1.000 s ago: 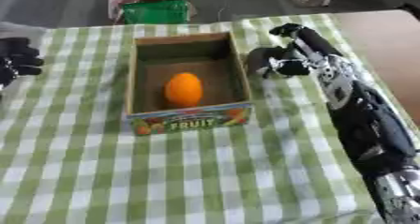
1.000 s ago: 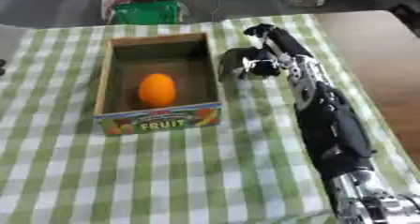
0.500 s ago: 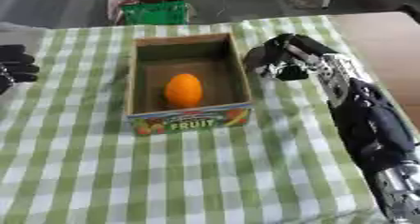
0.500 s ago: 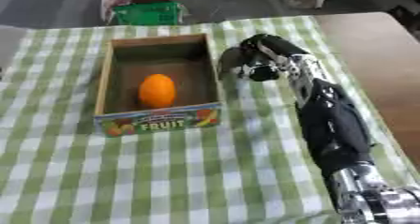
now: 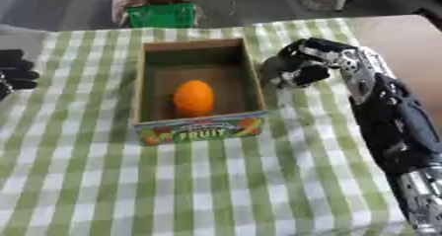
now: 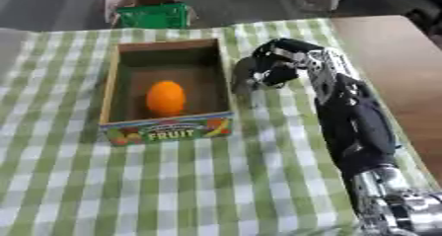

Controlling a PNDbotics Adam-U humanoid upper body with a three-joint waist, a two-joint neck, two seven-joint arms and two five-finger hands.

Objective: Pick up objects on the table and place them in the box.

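the right hand (image 5: 298,68) hangs just right of the box (image 5: 252,84), its fingers (image 6: 246,73) curled inward; whether they pinch anything i cannot tell. the left hand (image 5: 15,72) shows well left of the box at the picture's edge, fingers straight and slightly spread. an orange (image 5: 193,97) lies inside the box, whose front panel reads "fruit". the box sits on a green checked cloth (image 5: 216,180).

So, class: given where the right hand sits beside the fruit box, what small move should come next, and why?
Probably close the right hand around the dark round object beside the box. Its fingers are curled with nothing visibly held, the orange already lies inside, and a dark round object sits on the cloth at the fingers.
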